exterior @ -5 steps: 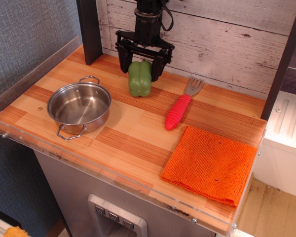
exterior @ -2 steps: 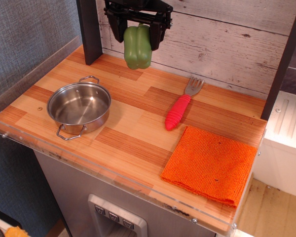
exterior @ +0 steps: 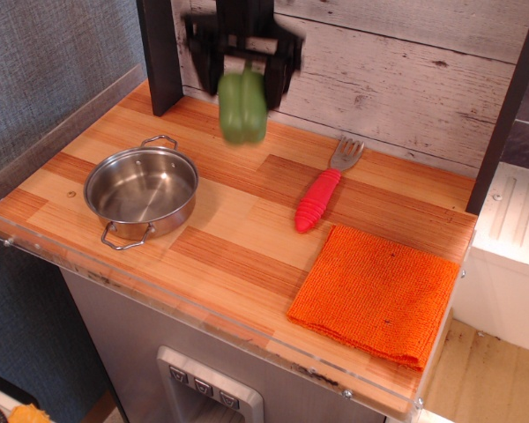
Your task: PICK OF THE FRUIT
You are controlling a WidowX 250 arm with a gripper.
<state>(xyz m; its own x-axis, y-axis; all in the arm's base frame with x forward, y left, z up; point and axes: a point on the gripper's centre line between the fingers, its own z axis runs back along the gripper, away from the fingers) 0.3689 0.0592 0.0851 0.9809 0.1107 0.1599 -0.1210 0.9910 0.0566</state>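
The green bell pepper (exterior: 242, 107), which a second ago stands on the wooden surface (exterior: 247, 229) near the back wall, now hangs in the air, clear of the boards, blurred by movement. The hand (exterior: 243, 66) clamped around its top has risen from just above the surface toward the upper edge of the view and drifted a little to the viewer's left. Compared with the moment just before, pepper and hand sit slightly lower and are smeared in the picture.
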